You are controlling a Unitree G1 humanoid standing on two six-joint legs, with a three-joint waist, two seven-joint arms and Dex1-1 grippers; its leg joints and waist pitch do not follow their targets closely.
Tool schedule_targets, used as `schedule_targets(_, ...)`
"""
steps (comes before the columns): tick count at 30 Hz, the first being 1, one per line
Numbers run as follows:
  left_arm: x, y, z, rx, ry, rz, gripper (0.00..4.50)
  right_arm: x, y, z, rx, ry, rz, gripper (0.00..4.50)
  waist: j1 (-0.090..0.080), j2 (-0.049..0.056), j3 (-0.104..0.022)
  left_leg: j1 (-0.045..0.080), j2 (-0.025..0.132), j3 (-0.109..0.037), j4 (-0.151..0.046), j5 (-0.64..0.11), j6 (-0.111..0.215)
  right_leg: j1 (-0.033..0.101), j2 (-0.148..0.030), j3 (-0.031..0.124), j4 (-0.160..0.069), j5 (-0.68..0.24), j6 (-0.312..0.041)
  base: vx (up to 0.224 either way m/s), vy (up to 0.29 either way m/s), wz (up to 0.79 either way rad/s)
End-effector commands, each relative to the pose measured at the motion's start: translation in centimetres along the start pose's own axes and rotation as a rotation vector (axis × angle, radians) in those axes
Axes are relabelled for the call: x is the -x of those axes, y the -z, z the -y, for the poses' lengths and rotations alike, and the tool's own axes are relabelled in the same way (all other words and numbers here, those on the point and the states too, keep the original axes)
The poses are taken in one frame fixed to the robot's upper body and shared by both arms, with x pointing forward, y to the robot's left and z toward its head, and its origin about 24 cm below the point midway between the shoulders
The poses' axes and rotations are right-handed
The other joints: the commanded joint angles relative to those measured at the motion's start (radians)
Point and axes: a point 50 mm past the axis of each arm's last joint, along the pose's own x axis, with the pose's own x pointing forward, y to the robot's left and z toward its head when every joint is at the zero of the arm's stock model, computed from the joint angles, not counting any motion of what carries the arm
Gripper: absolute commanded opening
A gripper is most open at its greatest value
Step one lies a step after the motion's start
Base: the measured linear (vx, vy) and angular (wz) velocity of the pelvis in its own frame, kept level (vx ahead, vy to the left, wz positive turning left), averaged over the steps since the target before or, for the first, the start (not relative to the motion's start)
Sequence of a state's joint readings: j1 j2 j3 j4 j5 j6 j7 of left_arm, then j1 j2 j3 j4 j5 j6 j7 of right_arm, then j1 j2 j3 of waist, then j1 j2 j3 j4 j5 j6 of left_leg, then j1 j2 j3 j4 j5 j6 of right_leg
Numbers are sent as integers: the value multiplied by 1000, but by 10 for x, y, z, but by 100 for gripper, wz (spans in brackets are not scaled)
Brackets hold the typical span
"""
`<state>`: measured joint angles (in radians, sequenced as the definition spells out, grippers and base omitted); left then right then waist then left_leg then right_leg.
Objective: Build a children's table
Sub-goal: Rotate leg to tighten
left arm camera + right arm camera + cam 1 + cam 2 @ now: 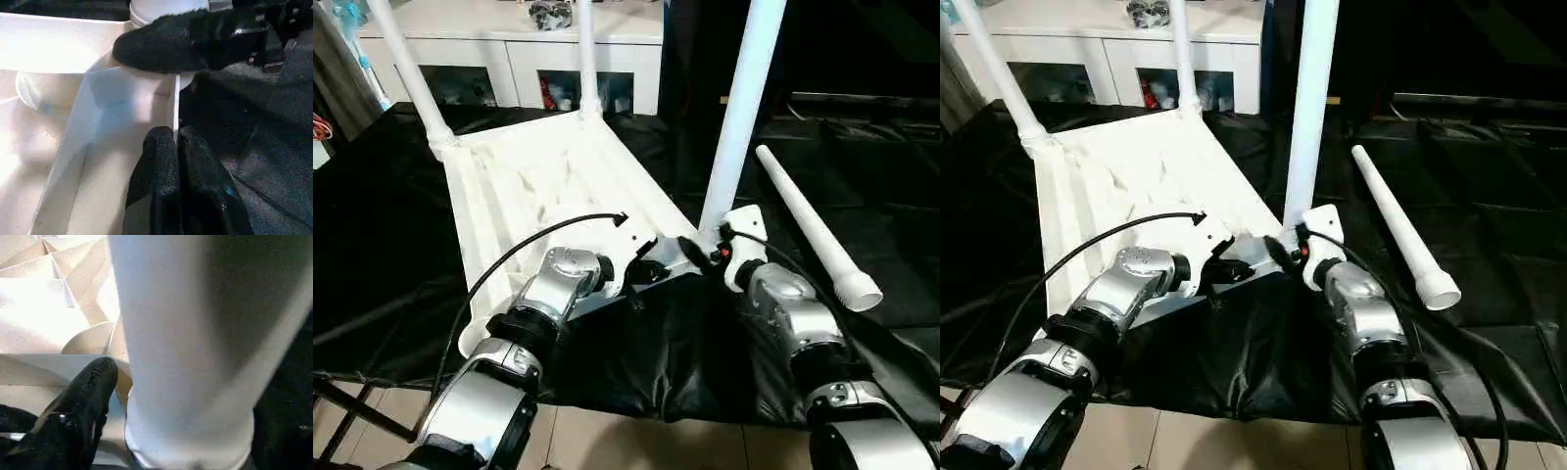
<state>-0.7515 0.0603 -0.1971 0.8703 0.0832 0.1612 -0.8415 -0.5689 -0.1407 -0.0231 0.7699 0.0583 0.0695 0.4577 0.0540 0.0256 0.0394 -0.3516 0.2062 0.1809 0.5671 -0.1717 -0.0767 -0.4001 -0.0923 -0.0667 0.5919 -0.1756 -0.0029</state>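
White plastic tabletop (538, 186) lies upside down on the black cover (372, 255), three legs standing; the fourth leg (813, 230) lies beside it. Left gripper (178, 161) pinched closed at the near rim; right gripper (705, 257) against the near-corner leg (739, 117), grip unclear

1 tabletop (524, 186) – 3 legs (741, 108) fitted, 1 loose leg (815, 230)
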Motion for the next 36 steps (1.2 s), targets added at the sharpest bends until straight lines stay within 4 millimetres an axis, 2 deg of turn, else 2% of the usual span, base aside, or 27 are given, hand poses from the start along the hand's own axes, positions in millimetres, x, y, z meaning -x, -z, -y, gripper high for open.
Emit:
schedule_targets(1,-16,-30,18,-75,73,138,0,4,28,-16,-39,-73,-97,390,5,-10,-50,0,13,-4,-68,-317,38,42,-44,33,-89,-330,-193,0,0,0)
schedule_targets(2,-16,-30,19,-74,73,138,0,6,27,-14,-41,-71,-90,390,5,-22,-49,-2,13,-2,-68,-311,44,45,-42,33,-91,-325,-186,0,0,0)
schedule_targets(3,-16,-29,19,-73,70,138,0,10,24,-10,-46,-67,-71,390,12,-26,-52,0,15,-2,-67,-290,53,46,-44,35,-87,-310,-183,0,0,0)
schedule_targets(4,-15,-28,19,-72,71,135,0,16,21,-4,-54,-70,-46,390,15,-23,-51,2,15,0,-66,-285,59,43,-44,37,-87,-302,-186,0,0,0)
schedule_targets(5,-15,-27,19,-76,65,134,0,23,17,2,-54,-80,-23,390,23,-33,-53,1,15,3,-61,-249,78,45,-44,39,-82,-261,-196,0,0,0)
schedule_targets(6,-15,-26,18,-79,60,134,0,26,16,4,-52,-85,-16,390,29,-31,-55,-1,16,3,-60,-229,85,48,-44,39,-78,-238,-197,0,0,0)
schedule_targets(7,-14,-26,17,-82,44,137,0,35,13,8,-45,-113,1,390,36,-36,-57,-7,16,3,-58,-191,100,51,-45,39,-72,-196,-200,0,0,0)
schedule_targets(10,-14,-26,17,-82,42,137,0,36,13,9,-45,-117,3,390,41,-34,-57,-12,15,3,-55,-157,111,52,-46,37,-67,-152,-214,0,0,0)
schedule_targets(13,-14,-26,17,-82,42,137,0,36,13,9,-45,-117,3,390,42,-34,-52,-9,14,3,-59,-200,89,47,-49,36,-80,-267,-190,0,0,0)
schedule_targets(15,-14,-26,17,-82,42,137,0,36,13,9,-45,-117,3,390,42,-34,-51,-8,15,2,-60,-207,79,46,-49,36,-82,-293,-177,0,0,0)
schedule_targets(20,-14,-26,17,-82,42,137,0,36,13,9,-45,-117,3,390,41,-34,-53,-11,14,2,-59,-191,80,48,-48,36,-78,-258,-178,0,0,0)
schedule_targets(36,-14,-26,17,-82,42,137,0,36,13,9,-45,-117,3,390,41,-34,-54,-12,13,2,-57,-179,84,49,-48,35,-76,-244,-184,0,0,0)
